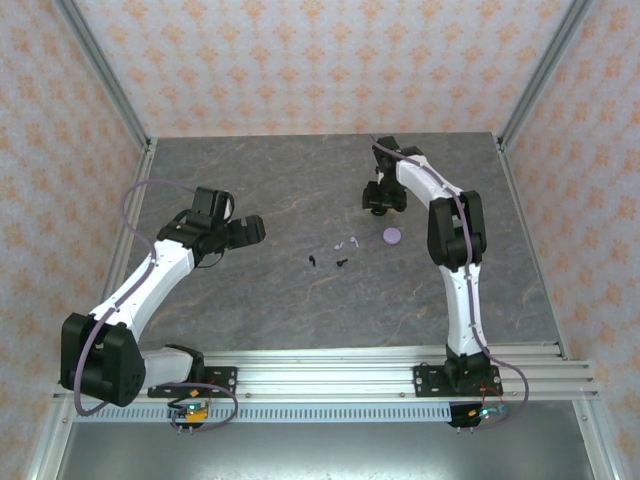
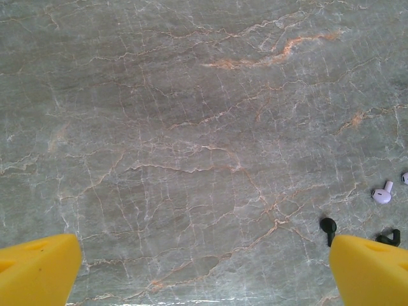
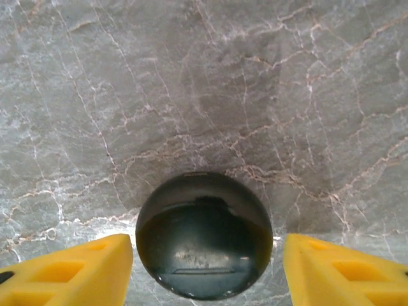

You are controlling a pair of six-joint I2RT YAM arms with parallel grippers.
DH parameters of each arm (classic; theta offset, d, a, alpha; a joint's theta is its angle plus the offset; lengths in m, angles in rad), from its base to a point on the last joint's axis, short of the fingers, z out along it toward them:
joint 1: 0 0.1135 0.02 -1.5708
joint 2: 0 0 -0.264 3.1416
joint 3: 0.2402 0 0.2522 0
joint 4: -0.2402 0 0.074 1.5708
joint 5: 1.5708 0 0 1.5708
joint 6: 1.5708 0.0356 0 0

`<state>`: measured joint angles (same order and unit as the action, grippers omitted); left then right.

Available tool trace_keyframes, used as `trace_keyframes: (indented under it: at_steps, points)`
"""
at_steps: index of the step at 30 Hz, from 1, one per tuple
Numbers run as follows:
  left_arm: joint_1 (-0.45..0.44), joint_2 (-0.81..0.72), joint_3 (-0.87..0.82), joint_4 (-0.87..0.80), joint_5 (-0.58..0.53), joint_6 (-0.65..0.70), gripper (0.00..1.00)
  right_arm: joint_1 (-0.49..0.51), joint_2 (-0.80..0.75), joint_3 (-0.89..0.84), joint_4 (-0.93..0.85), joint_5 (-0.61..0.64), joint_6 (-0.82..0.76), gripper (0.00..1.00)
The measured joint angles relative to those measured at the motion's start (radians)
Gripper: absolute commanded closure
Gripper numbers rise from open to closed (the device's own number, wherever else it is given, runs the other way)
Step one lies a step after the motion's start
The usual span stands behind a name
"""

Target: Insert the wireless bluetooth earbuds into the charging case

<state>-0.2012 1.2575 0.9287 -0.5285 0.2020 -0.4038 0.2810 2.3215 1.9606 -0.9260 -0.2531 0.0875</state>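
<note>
Two tiny pale lavender earbuds [image 2: 382, 194] and two tiny black earbuds [image 2: 328, 225] lie loose on the grey marble table [image 1: 280, 190], just left of a round lavender case [image 1: 393, 236]. Just beyond that case, the right gripper [image 3: 207, 271] has its fingers apart around a glossy black round case [image 3: 204, 236], not clamped. Well left of it, the left gripper [image 2: 204, 274] is spread wide, holding nothing.

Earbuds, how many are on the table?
4. Two lavender earbuds lie mid-table, left of the round lavender case; two black earbuds sit just nearer the arms.
</note>
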Motion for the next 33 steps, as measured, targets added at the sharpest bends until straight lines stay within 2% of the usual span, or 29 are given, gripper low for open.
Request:
trace_keyframes:
  at_steps: [6, 10, 27, 33]
  points:
    - [0.000, 0.000, 0.000, -0.005, 0.000, 0.000, 0.00, 0.003, 0.040, 0.043, -0.019, 0.009, -0.007, 0.50]
    - [0.000, 0.000, 0.000, -0.007, 0.000, 0.000, 0.00, 0.011, 0.044, 0.066, -0.031, 0.004, -0.014, 0.53]
    - [0.000, 0.018, 0.000, -0.006, 0.056, 0.000, 0.00, 0.183, 0.109, 0.175, -0.100, -0.064, -0.185, 0.53]
    - [-0.002, 0.059, 0.000, -0.003, 0.093, -0.001, 0.00, 0.231, 0.127, 0.214, -0.137, -0.073, -0.242, 0.48]
